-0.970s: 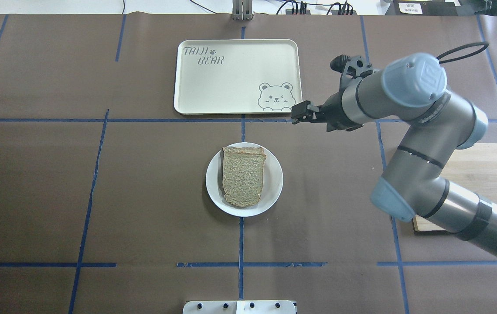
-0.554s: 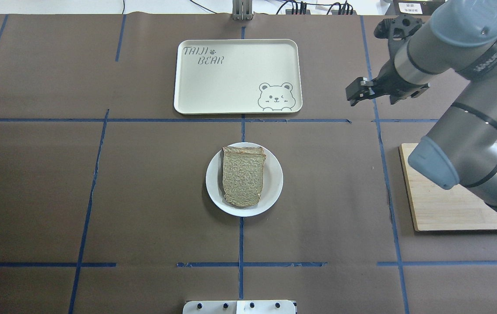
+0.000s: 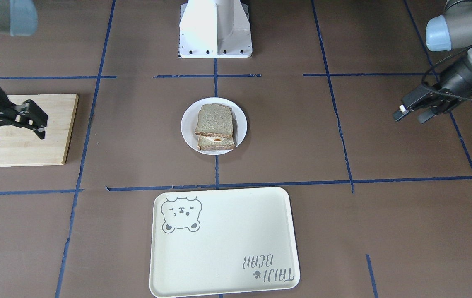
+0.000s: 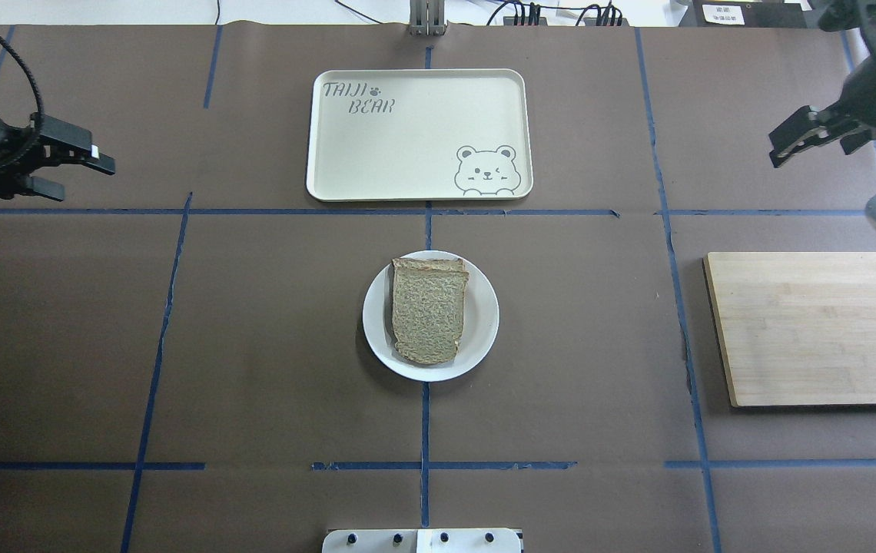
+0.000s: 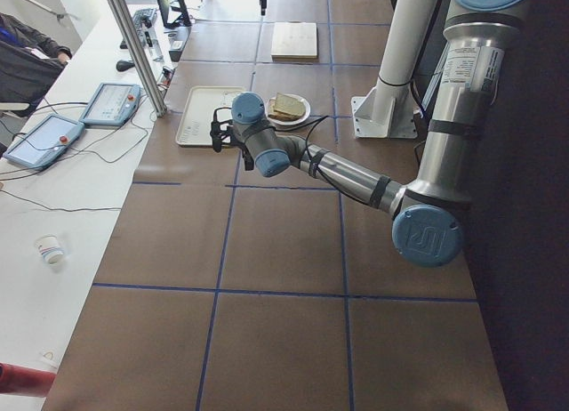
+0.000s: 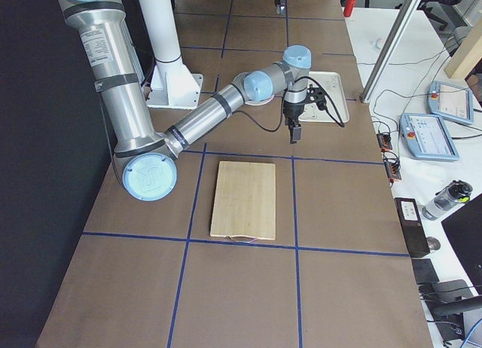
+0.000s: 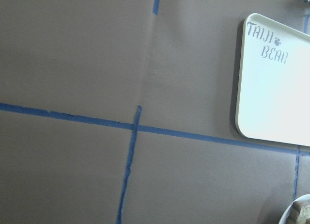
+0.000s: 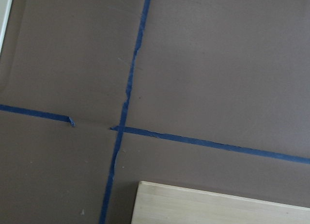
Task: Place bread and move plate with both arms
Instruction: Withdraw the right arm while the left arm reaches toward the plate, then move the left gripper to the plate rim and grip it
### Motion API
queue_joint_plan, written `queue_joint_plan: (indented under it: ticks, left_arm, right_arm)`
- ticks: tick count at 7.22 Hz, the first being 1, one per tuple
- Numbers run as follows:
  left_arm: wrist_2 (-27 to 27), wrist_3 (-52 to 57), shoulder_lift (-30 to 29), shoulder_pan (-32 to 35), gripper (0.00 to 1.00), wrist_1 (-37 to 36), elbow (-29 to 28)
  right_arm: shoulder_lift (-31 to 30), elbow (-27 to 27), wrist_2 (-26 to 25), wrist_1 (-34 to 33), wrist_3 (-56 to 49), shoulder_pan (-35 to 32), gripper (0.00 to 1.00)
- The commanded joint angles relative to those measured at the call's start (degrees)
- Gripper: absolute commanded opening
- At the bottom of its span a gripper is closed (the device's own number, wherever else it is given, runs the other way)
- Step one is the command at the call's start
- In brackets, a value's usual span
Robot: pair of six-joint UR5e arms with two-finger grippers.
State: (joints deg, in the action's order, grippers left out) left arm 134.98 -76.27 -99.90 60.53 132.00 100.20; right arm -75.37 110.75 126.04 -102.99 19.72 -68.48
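Left gripper [image 4: 87,179]: is being held at the table's [image 4: 253,322] far-left edge, where no arm was being shown a second ago; its fingers are being kept apart, with nothing between them.
Tray [image 4: 407,153]: is being left bare at the far centre, well apart from both grippers.
Bread [image 4: 426,311]: is being carried on the plate [image 4: 484,315] at the table's centre, laid on a second bread slice [image 3: 215,142] whose far edge is being exposed beneath it.
Right gripper [image 4: 778,150]: is being drawn back from beside the tray to the far-right edge; its fingers are being held spread and empty.
Board [image 4: 814,326]: is being left uncovered at the right now that the arm is being cleared from over it.
Meaning: placing is being judged complete; moving the plate with both arms is being judged the remaining step.
Room: open table is being left on both sides of the plate's rim, so an approach from each side is being judged unobstructed; the low rim is being judged the harder edge to grip.
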Motion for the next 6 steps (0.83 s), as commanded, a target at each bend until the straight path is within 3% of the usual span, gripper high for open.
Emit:
queue_joint_plan:
  ticks: [1,2,4,6]
  left_arm:
    - [-10.9,-17.9,-1.0,-9.2,1.00,14.6,-2.2]
    - [-17.4,-26.2,-1.3,-14.6,1.00,21.4,-2.3]
    - [-34.7,-33.1,-3.2,-28.7,0.99,27.0,-2.5]
    - [-38.3,-33.0,-6.2,-34.4,0.84,26.9,-4.6]
  right_arm:
    - [-2.0,0.0,2.4,-8.5,-14.6,-7.2,1.00]
    - [-2.1,0.0,2.5,-11.8,-19.1,-9.7,1.00]
    - [-6.4,-0.2,9.5,-11.6,-18.8,-11.4,1.00]
    - [-6.7,-0.3,9.6,-11.5,-18.5,-11.3,1.00]
